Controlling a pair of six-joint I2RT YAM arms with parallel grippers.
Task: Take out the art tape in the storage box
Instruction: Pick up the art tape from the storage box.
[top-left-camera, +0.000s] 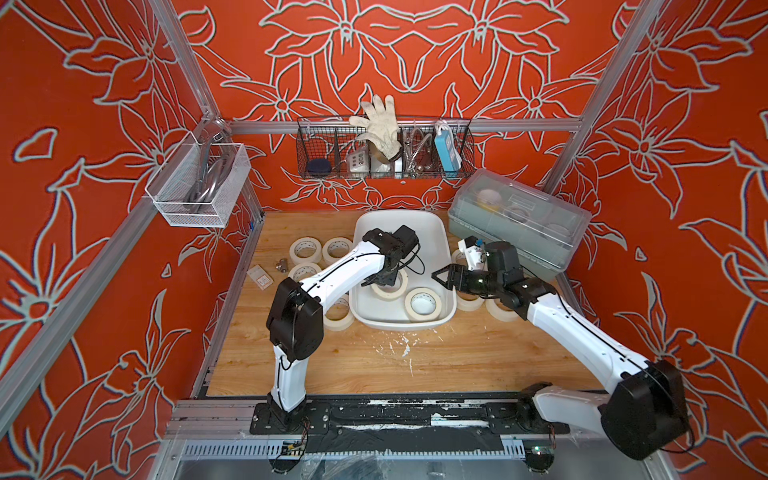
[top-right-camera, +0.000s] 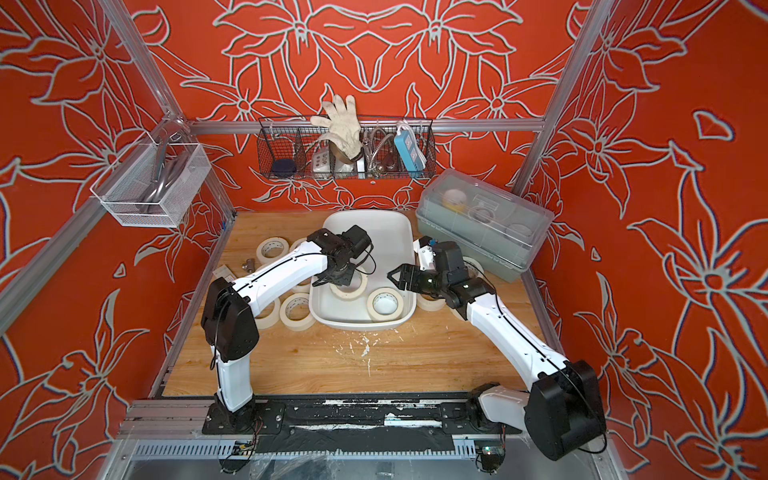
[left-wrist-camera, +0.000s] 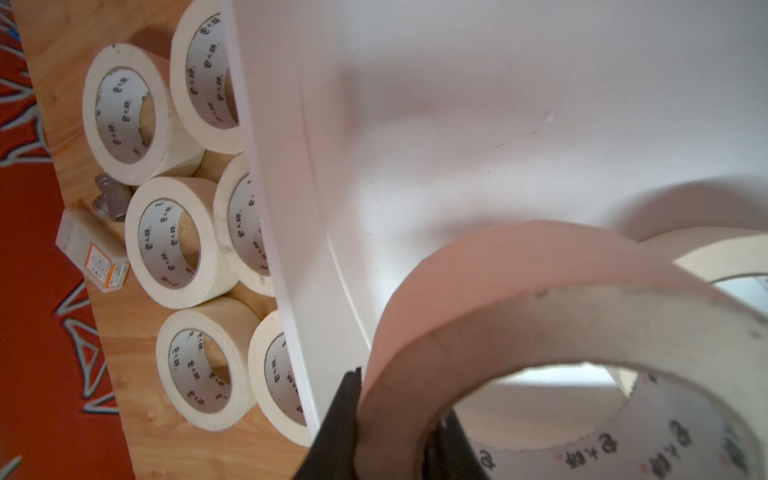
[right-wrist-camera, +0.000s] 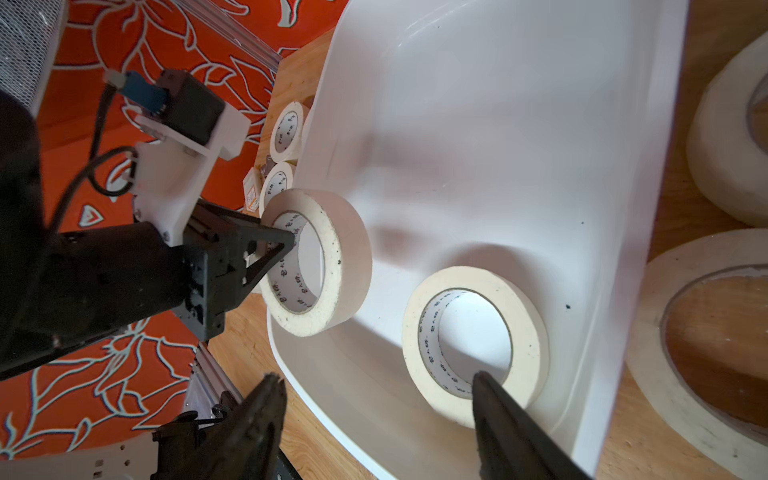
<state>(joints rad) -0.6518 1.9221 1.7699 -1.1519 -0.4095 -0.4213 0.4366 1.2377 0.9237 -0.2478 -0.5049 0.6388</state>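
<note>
Rolls of cream masking tape (top-left-camera: 305, 248) mostly lie outside the glossy white tub (top-left-camera: 432, 224); two remain, one clamped in my left tool (left-wrist-camera: 399, 419), right tool (right-wrist-camera: 376, 380) gaping.

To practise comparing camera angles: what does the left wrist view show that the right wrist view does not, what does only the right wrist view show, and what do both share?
Only the left wrist view: all six tape rolls grouped on the wooden table outside the storage box.
Only the right wrist view: the right gripper, jaws open, and two more rolls on the table at the box's opposite side.
Both: the storage box, the left gripper pinching the gripped roll's wall, a second roll inside the box, and the small carton.
</note>
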